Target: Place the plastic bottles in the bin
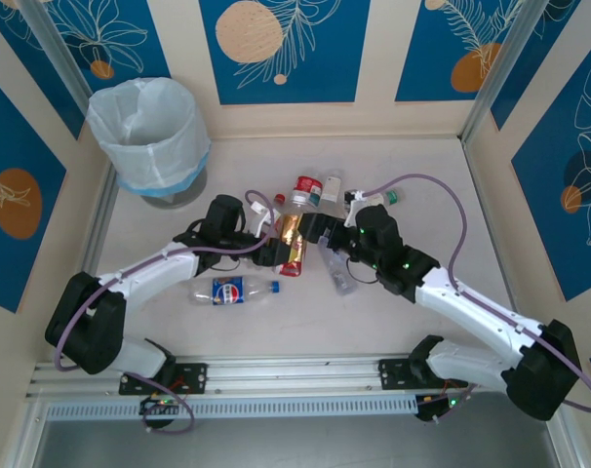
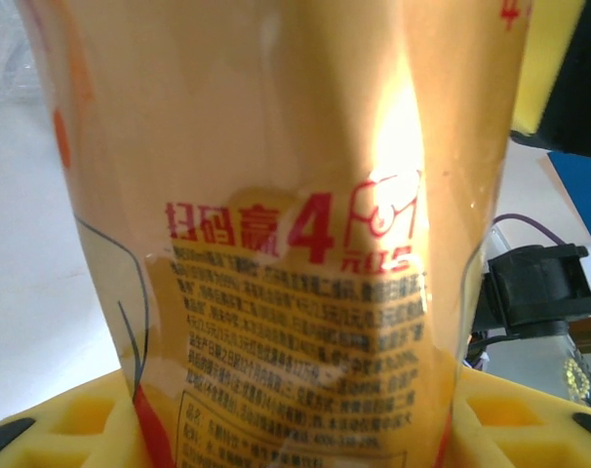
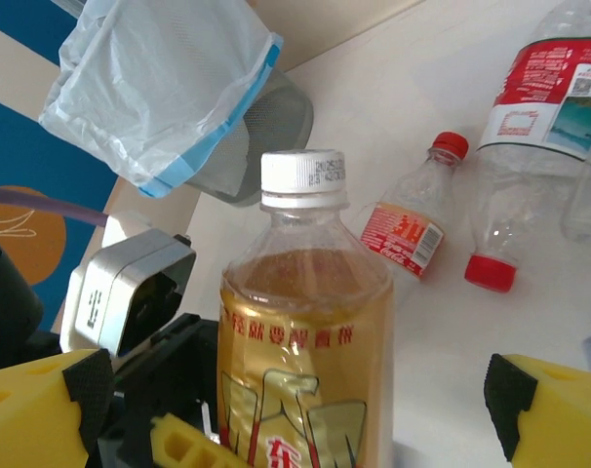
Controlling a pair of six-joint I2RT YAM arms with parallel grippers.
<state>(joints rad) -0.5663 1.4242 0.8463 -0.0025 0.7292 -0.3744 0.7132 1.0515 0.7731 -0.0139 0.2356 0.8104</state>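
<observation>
Reaching inward from the near edge, both my arms meet at the middle of the table (image 1: 413,175). Each forearm angles toward the centre with its wrist turned to face the other.

Left arm: the left gripper (image 1: 273,252) is clamped on the gold-label bottle (image 1: 293,244). In the left wrist view the yellow pads (image 2: 66,419) press on both sides of the label, which narrows between them.

Right arm: the right gripper (image 1: 322,234) stands wide open on the opposite side of the same bottle. In the right wrist view its yellow fingers (image 3: 554,409) sit well apart from the bottle, touching nothing.

The held bottle has a white cap (image 3: 302,175) pointing toward the far side of the table. It is lifted clear of the table.

The other plastic bottles lie on the table:
- a blue-label bottle (image 1: 232,291), just near of my left forearm;
- a clear bottle (image 1: 339,271), beside my right wrist;
- a small red-cap bottle (image 3: 413,219) and a larger red-label bottle (image 3: 544,97), beyond the grippers.

The bin (image 1: 159,161) stands at the far-left corner, well apart from both grippers, its white liner (image 3: 149,88) folded over the rim.
</observation>
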